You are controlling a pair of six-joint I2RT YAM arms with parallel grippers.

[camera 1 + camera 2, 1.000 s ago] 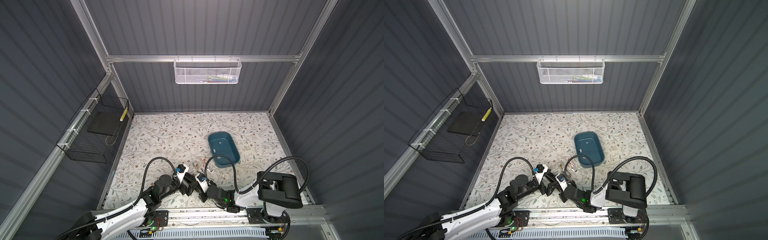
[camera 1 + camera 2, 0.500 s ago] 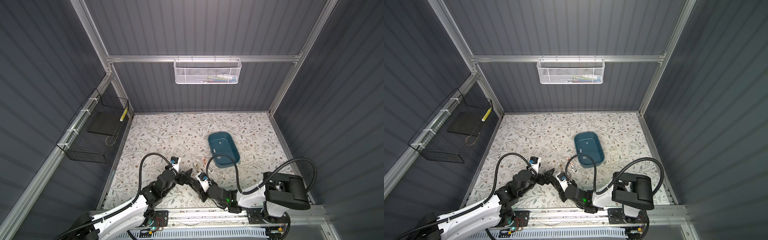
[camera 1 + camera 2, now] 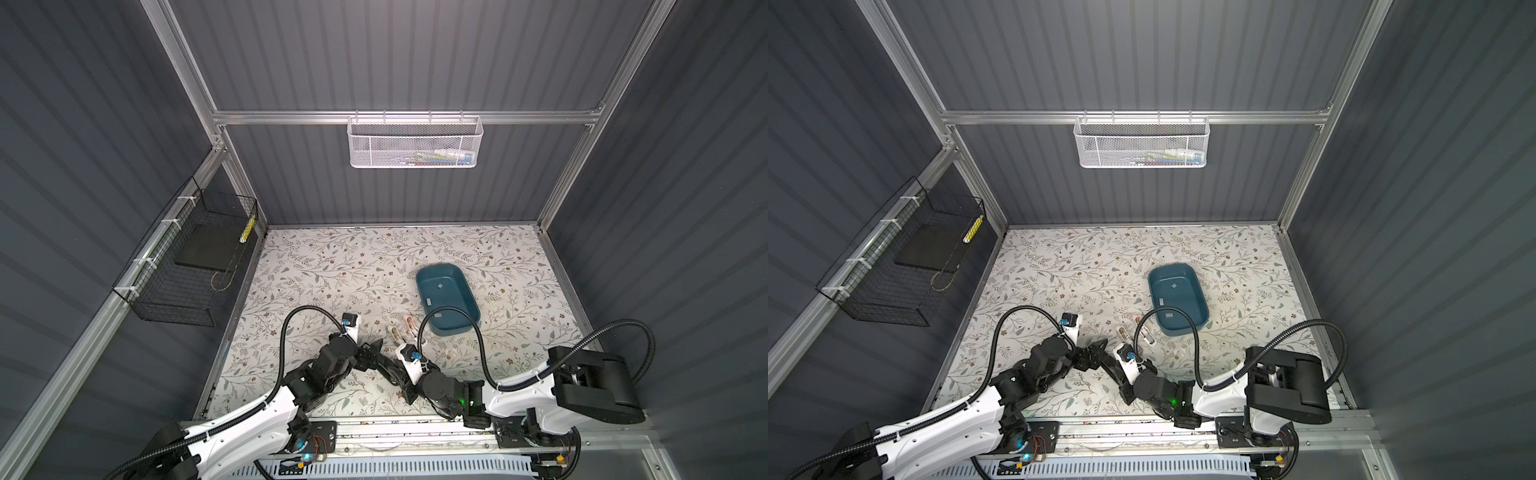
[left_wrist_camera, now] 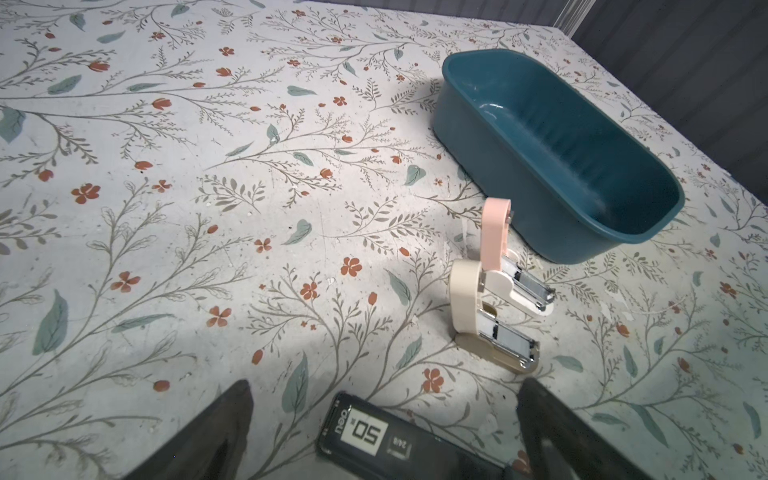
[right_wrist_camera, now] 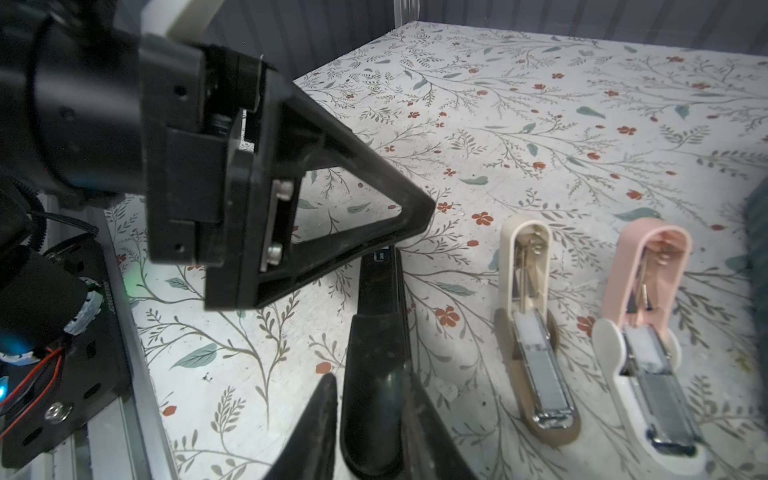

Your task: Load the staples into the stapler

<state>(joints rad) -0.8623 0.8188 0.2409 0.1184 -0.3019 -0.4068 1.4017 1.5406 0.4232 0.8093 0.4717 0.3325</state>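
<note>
A black stapler is held up, closed, near the table's front edge. My right gripper is shut on its rear end, one finger along each side. My left gripper stands wide open over its labelled front end, touching nothing. In both top views the two grippers meet tip to tip. A beige stapler and a pink stapler lie open beside it, lids up. The staples are small grey strips lying in the teal tray.
The teal tray stands just behind the pink stapler. A white mesh basket hangs on the back wall and a black wire basket on the left wall. The aluminium rail runs along the front edge.
The left arm's wrist has swung left and away, and its gripper now points across at the right gripper. The right arm's shoulder has shifted a little right.
</note>
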